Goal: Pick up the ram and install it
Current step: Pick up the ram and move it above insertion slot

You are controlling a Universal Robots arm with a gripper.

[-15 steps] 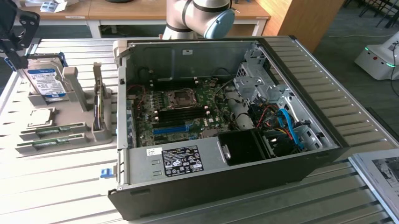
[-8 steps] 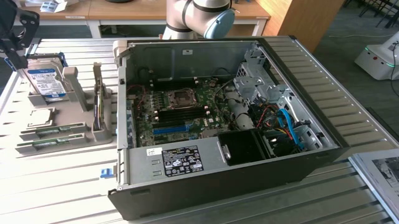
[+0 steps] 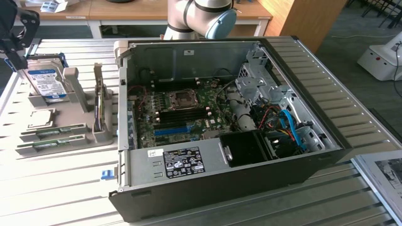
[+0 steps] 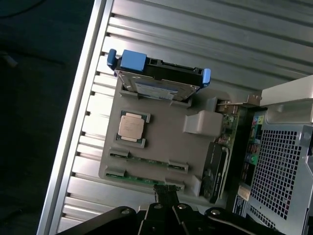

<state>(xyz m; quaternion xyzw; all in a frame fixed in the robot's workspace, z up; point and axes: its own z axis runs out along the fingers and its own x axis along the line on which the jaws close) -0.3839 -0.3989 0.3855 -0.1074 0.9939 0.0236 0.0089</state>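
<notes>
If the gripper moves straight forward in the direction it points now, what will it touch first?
Most likely the ram lying in the grey tray, the stick farther from the processor chip; the shut gripper points at it. How far above it the gripper stands is unclear.

The work surface is a pale metal table (image 3: pixel 351 117) of long parallel slats, glaring bright toward the exterior view's left. Behind it stands a wooden desk (image 3: pixel 125 9) with white legs and papers (image 3: pixel 53 5) on top, and beside that a tall light-wood panel (image 3: pixel 301 19). At the exterior view's right a white casing (image 3: pixel 380 61) stands on the grey-blue carpet floor (image 3: pixel 370 89). A printed sheet (image 3: pixel 383 179) lies at the table's near corner. In the wrist view, the floor beyond the table's straight edge is dark.
</notes>
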